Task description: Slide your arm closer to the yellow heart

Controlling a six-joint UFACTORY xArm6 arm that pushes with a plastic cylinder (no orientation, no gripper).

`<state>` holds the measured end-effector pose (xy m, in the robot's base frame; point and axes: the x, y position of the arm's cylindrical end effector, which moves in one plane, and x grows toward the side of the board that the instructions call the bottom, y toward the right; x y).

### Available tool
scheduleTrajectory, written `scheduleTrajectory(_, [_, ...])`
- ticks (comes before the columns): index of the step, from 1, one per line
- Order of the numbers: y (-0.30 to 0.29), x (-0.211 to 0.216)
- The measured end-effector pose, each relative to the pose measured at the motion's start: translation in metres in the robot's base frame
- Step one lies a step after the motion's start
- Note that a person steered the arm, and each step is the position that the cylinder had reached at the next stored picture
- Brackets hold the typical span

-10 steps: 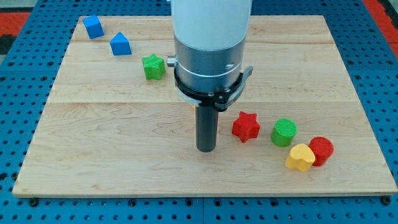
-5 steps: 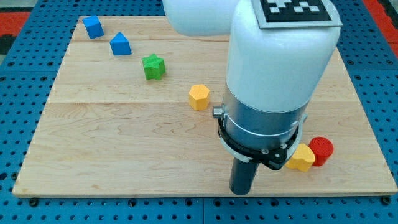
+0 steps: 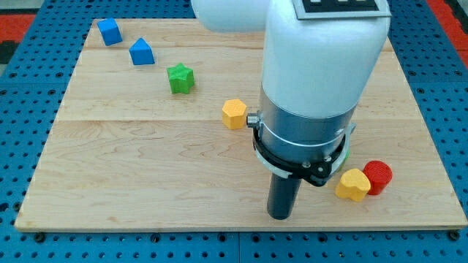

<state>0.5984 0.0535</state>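
— Heart first: where is the yellow heart (image 3: pixel 353 184)?

— Near the view's bottom right of the wooden board (image 3: pixel 110 168), touching the red cylinder (image 3: pixel 379 177) on its right side.

— And my tip (image 3: pixel 281 216)?

— It rests on the board to the view's left of the heart, close to it but apart, with bare wood between. I judge it sits there because that leaves a short, clear path rightward to the heart.

— Which way does the heart point?

— Hard to say; its longer side seems to run from the view's lower left to upper right, but the lobes are too small to read.

— Fingers?

— None: the arm ends in a plain rod, so nothing is clenched or released.

— Anything else?

— A yellow hexagon (image 3: pixel 234 114), a green star (image 3: pixel 180 78) and two blue blocks (image 3: pixel 141 52) lie well apart at the upper left.
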Motion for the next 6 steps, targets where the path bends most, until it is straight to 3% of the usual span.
scheduleTrajectory(6, [-0.024, -0.010])
